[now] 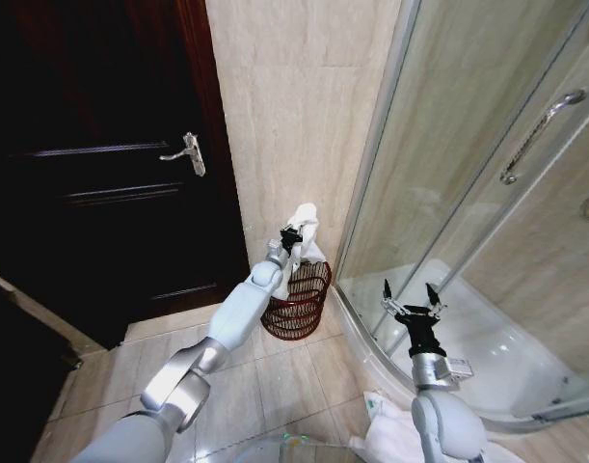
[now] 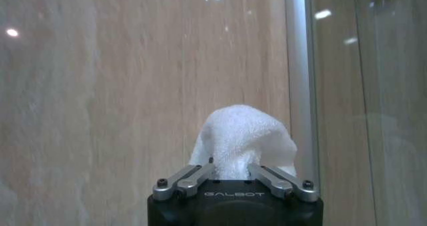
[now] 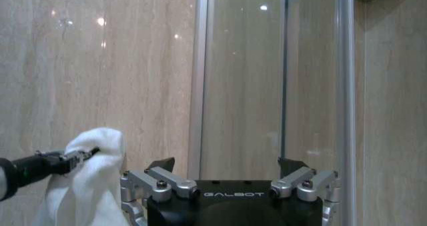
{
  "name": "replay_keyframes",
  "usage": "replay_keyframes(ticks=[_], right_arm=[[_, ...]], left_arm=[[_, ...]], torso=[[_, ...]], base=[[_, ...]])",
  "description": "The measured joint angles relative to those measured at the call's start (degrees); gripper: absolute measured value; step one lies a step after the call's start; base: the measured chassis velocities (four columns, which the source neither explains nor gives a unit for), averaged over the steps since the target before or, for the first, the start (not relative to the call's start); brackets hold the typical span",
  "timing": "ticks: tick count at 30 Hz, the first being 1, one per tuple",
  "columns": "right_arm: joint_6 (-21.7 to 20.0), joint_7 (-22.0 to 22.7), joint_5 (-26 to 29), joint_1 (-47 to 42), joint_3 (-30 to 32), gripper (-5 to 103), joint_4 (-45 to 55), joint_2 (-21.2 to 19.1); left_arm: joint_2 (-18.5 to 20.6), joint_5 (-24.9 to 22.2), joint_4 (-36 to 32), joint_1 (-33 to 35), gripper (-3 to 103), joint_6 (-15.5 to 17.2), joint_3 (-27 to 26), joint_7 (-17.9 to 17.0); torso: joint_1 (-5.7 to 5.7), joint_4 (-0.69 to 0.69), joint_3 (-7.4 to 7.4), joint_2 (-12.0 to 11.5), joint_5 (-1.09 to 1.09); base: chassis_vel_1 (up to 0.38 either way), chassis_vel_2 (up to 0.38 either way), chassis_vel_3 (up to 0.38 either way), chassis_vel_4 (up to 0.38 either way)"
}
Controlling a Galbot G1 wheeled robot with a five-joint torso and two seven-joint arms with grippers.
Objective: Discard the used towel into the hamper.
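Beige tiled bathroom, seen from the robot's head looking down at a corner where a marble-look wall (image 1: 304, 116) meets a curved glass shower enclosure (image 1: 468, 174). A white towel (image 1: 307, 224) hangs bunched in mid-air in front of that wall, directly above the hamper (image 1: 299, 301), with its lower folds draping down to the hamper's rim. The hamper is a small round basket of dark reddish-brown open weave, standing on the floor tiles (image 1: 265, 386) against the wall, between a dark wooden door (image 1: 101, 154) on the left and the shower's metal frame on the right.

The left gripper (image 1: 290, 237) is clenched on the towel, pinching it near the top of the bundle, its arm stretched forward from the lower left. From the left wrist, the towel (image 2: 243, 141) puffs up between the closed fingers (image 2: 190, 178) with the wall behind it.

The right gripper (image 1: 414, 297) hangs well to the right of the hamper, in front of the shower's white tray (image 1: 506, 347), jaws spread wide and holding nothing. From the right wrist, its open fingers (image 3: 160, 178) frame the shower frame, and off to one side the left gripper (image 3: 73, 156) shows gripping the towel (image 3: 87, 186).
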Motion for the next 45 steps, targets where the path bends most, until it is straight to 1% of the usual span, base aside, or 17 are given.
replay_keyframes(ticks=[2,4,5,7,8,9,12,16,19,29,30,32,34,35,37,38,45], right_arm=[[0.08,0.07,0.13,-0.07,0.12,100,0.12,-0.04],[0.1,0.21,0.41,-0.14,0.37,100,0.38,-0.08],[0.1,0.21,0.41,-0.14,0.37,100,0.38,-0.08],[0.2,0.31,0.54,-0.23,0.51,100,0.41,-0.17],[0.25,0.31,0.55,-0.23,0.52,100,0.39,-0.16],[0.25,0.31,0.55,-0.23,0.52,100,0.39,-0.16],[0.38,0.32,0.58,-0.33,0.49,100,0.37,0.02],[0.38,0.34,0.66,-0.37,0.49,100,0.35,-0.04],[0.38,0.43,0.76,-0.33,0.65,100,0.27,-0.21],[0.34,0.62,0.73,-0.3,0.67,100,0.16,-0.17],[0.17,0.71,0.62,-0.28,0.61,100,0.16,-0.14],[-0.12,0.8,0.51,-0.23,0.53,100,0.17,-0.11],[-0.46,0.95,0.38,0.0,0.39,100,0.23,-0.05],[-0.46,0.95,0.38,0.0,0.39,100,0.23,-0.05],[-0.83,1.0,0.35,0.16,0.24,100,0.37,-0.02],[-0.83,1.0,0.35,0.16,0.24,100,0.37,-0.02],[-1.07,1.01,0.31,0.04,0.13,100,0.6,0.26]], left_arm=[[-0.32,0.31,0.32,-0.08,7,1.0,0.08,0.0],[0.12,0.37,-1.56,0.45,7,5.3,0.36,-0.24],[0.12,0.37,-1.56,0.45,7,5.3,0.36,-0.24],[1.17,-0.53,-4.56,1.12,7,10.63,0.78,-0.69],[1.49,-1.1,-5.44,1.24,7,12.39,0.92,-0.74],[1.49,-1.1,-5.44,1.24,7,12.39,0.92,-0.74],[2.34,-2.77,-8.05,1.33,7,18.01,1.25,-0.59],[2.81,-3.46,-9.04,1.33,7,20.47,1.41,0.33],[3.4,-3.73,-9.94,1.25,7,24.35,1.42,3.14],[2.95,-2.72,-9.31,0.06,5,27.5,1.42,4.22],[2.98,-2.75,-9.84,0.06,15,28.67,1.3,4.25],[3.03,-2.79,-10.15,0.07,15,29.37,1.19,4.27],[3.21,-2.83,-10.36,0.08,25,29.79,1.02,4.35],[3.21,-2.83,-10.36,0.08,25,29.79,1.02,4.35],[3.54,-2.88,-10.77,0.07,36,30.02,0.99,4.4],[3.54,-2.88,-10.77,0.07,36,30.02,0.99,4.4],[4.66,-3.09,-12.78,0.99,68,30.74,0.83,4.2]], torso=[[-0.03,0.0,-0.03,-0.06,-0.01],[-0.04,-0.01,-0.04,-0.07,-0.01],[-0.04,-0.01,-0.04,-0.07,-0.01],[-0.04,0.0,-0.02,-0.04,-0.01],[-0.03,0.01,0.0,-0.02,-0.01],[-0.03,0.01,0.0,-0.02,-0.01],[0.02,0.0,0.06,0.14,-0.01],[0.05,0.0,0.11,0.2,-0.01],[0.1,0.0,0.16,0.29,-0.01],[0.17,0.0,0.25,0.45,-0.01],[0.18,0.0,0.26,0.47,-0.01],[0.18,-0.01,0.27,0.49,-0.01],[0.2,0.0,0.29,0.51,-0.01],[0.2,0.0,0.29,0.51,-0.01],[0.21,0.0,0.31,0.53,-0.01],[0.21,0.0,0.31,0.53,-0.01],[0.23,0.0,0.34,0.59,-0.01]], base=[[0.0,0.0,0.0,0.0],[0.0,0.0,0.0,0.0],[0.0,0.0,0.0,0.0],[0.0,0.0,0.0,0.0],[0.0,0.0,0.0,0.0],[0.0,0.0,0.0,0.0],[0.0,0.0,0.0,0.0],[0.0,0.0,0.0,0.0],[0.0,0.0,0.0,0.0],[0.0,0.0,0.0,0.0],[0.0,0.0,0.0,0.0],[0.0,0.0,0.0,0.0],[0.0,0.0,0.0,0.0],[0.0,0.0,0.0,0.0],[0.0,0.0,0.0,0.0],[0.0,0.0,0.0,0.0],[0.0,0.0,0.0,0.0]])
